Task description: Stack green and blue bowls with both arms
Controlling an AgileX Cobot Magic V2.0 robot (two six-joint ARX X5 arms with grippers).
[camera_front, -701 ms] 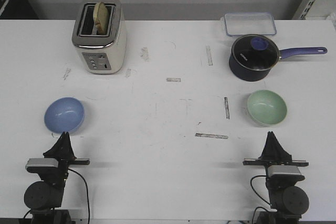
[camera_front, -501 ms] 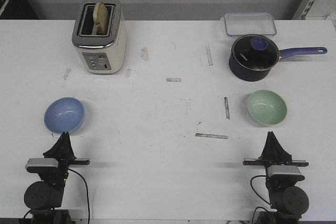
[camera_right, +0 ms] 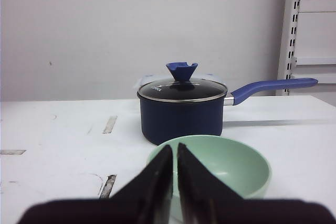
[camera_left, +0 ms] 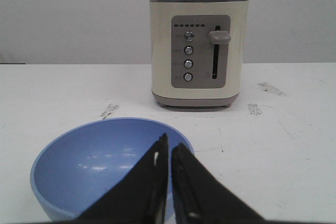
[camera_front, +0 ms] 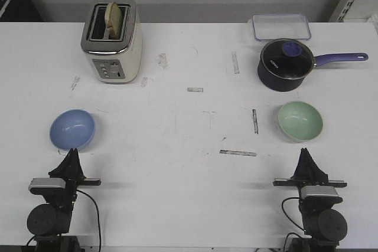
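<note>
The blue bowl (camera_front: 72, 128) sits upright on the table at the near left and also shows in the left wrist view (camera_left: 84, 166). My left gripper (camera_front: 71, 154) is shut and empty, just short of its near rim; its tips (camera_left: 169, 148) show against the bowl. The green bowl (camera_front: 300, 121) sits upright at the near right and shows in the right wrist view (camera_right: 231, 166). My right gripper (camera_front: 305, 153) is shut and empty, a little short of that bowl.
A cream toaster (camera_front: 112, 39) with bread in it stands at the far left. A dark blue saucepan (camera_front: 286, 64) with a glass lid and a long handle stands behind the green bowl. A clear lidded box (camera_front: 281, 26) lies behind the saucepan. Tape marks dot the white table (camera_front: 189, 122).
</note>
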